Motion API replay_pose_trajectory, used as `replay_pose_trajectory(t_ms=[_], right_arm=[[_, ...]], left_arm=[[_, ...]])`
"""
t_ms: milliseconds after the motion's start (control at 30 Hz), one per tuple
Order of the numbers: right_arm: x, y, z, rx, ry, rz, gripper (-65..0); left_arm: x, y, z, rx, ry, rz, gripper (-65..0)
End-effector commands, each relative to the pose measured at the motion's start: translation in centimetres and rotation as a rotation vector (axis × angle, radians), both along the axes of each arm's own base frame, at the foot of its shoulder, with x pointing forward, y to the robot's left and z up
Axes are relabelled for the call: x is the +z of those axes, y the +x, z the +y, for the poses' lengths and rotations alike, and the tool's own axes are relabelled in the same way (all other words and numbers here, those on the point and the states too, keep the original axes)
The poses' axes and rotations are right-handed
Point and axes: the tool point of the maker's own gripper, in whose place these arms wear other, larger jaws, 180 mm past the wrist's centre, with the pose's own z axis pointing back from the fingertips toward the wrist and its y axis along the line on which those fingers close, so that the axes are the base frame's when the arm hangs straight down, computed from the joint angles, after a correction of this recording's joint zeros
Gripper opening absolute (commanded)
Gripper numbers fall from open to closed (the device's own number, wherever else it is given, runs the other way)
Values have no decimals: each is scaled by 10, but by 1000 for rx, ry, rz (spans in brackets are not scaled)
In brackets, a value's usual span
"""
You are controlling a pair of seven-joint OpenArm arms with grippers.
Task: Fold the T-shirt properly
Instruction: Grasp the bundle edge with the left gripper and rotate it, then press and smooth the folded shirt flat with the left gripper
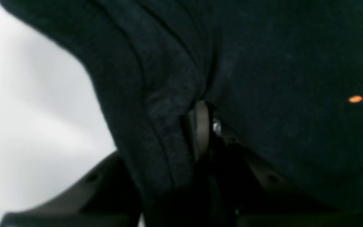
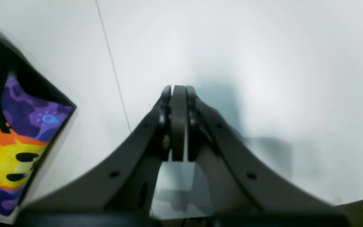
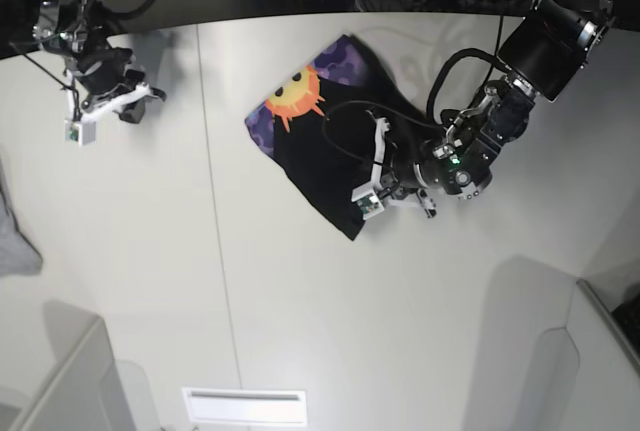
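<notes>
The left gripper (image 1: 200,132) clamps bunched folds of the soft, light black cloth T-shirt (image 3: 320,141) with its orange sun print; a hem edge likely grips best. The right gripper (image 2: 178,123) hangs closed and empty over the white worktop (image 3: 150,251).

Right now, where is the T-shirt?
In the base view, the T-shirt lies mid-table, its right edge pinched by the left end effector.

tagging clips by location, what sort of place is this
Probably a robotics lab or test bench rather than a home: two robot arms with wrist cameras work over a bare white table, the left gripper pinching a black T-shirt, cables and equipment crowding the far edge.
</notes>
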Motion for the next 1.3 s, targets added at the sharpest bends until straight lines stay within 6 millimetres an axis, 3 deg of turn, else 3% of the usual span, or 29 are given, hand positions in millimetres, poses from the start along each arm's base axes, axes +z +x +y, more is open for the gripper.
replay_pose_trajectory(t_ms=[0, 100, 300, 500, 767, 967, 1267], right_arm=[[8, 5, -4, 3, -16, -34, -650], [4, -1, -1, -14, -1, -22, -650], [5, -8, -19, -110, 5, -28, -650], [2, -20, -31, -145, -11, -7, -650], [0, -34, -45, -231, -6, -1, -650], [-3, -41, -45, -233, -8, 16, -650], [-3, -41, -45, -233, -8, 16, -650]], left_arm=[[-7, 2, 11, -15, 108, -14, -650], [-5, 8, -4, -75, 141, -58, -650], [-4, 3, -40, -353, 243, -143, -650], [-1, 2, -64, -580, 362, -231, -650], [-14, 4, -89, -589, 384, -213, -650], [-33, -1, -86, -572, 392, -141, -650], [-36, 5, -90, -573, 370, -139, -650]])
